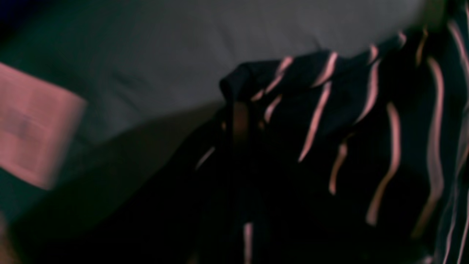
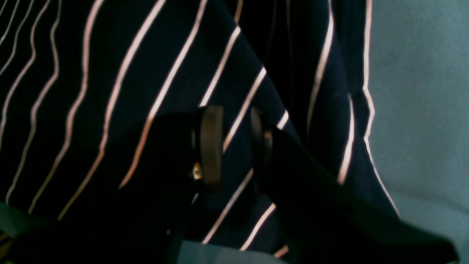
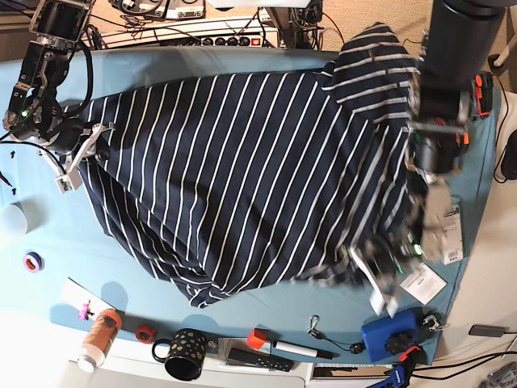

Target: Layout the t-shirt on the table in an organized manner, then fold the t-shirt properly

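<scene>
Nearest, bottom edge of base view: clutter along the front of the table (image 3: 48, 242) — black dotted mug (image 3: 182, 353), orange-capped bottle (image 3: 98, 335), blue box (image 3: 390, 335).
Left gripper (image 3: 381, 279), lower right of base view: shut on a bunched edge of the t-shirt (image 3: 242, 170); blurred; in the left wrist view a dark striped fold (image 1: 256, 84) raised off the cloth.
Right gripper (image 2: 236, 146), mid-left of base view: jaws partly apart over striped fabric; a grip on it could not be told.
Shirt: spread diagonally across the middle, rumpled, one part draped high at upper right.
Step, judged: laying out, not folding.
Next move, judged: called for drawing the pinched edge outward to flatten wrinkles.
Surface: smooth teal cloth.
Farthest, top edge: cables and equipment behind the table.
</scene>
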You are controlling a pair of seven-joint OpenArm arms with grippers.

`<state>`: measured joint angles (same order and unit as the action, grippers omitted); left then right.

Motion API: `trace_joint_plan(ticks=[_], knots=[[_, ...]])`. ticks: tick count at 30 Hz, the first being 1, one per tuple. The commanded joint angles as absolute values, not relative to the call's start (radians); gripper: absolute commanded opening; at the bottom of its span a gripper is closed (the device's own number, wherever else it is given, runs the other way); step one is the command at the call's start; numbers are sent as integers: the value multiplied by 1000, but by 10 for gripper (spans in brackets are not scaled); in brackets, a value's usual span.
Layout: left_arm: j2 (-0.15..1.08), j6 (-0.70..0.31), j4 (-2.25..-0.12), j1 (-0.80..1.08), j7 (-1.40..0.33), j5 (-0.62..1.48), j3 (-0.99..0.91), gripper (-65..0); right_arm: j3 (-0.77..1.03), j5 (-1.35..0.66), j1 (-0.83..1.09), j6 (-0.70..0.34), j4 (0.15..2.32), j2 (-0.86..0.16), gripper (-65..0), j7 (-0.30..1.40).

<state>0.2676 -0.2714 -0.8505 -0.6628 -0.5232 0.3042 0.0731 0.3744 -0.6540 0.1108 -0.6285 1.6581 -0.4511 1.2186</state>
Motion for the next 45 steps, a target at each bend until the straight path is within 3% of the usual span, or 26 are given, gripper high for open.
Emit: trace_joint_plan(ticks=[1,5,10,17,20,22,28,31,36,38,42,45], knots=[[295,-244,-868,-717,-500,306,68,-650,381,-667,97,-631,1674,-474,-510,1201],[334,-200,-868,-751,-516,308,23,-650,381,-661,97,-631,1674,-474,-510,1200],[332,-279,-868,-728,-556,310,-74,-650,381,-653,95,-631,1674,-474,-510,1116],[333,-290,-868,-678,-551,318,-82,-650,381,-547,1,-560,1674,-474,-510,1059],[333,-289,-868,-683,-554,324,-82,-403,380,-520,-53,-550,1673,-474,-511,1047],[333,-287,-869,-694,-588,350,-82,-309,380,-514,-82,-550,1662,-474,-511,1043],[341,-336,-921,-757,-832,478,-95,-309,379,-515,-191,-564,1427,-474,-511,960],[355,-388,-1028,-762,-973,584,-145,-309,378,-516,-255,-618,1282,-473,-511,929],[358,-395,-1237,-762,-1198,719,-313,-309,378,-515,-363,-698,1120,-442,-511,926],[370,-432,-1283,-758,-1212,710,-361,-309,368,-515,-398,-698,1084,-417,-511,923],[435,-416,-1287,-714,-1229,719,-376,-309,277,-447,-435,-698,1058,-374,-511,896],[487,-417,-1287,-648,-1257,770,-377,-309,172,-334,-435,-593,1057,-366,-511,802]])
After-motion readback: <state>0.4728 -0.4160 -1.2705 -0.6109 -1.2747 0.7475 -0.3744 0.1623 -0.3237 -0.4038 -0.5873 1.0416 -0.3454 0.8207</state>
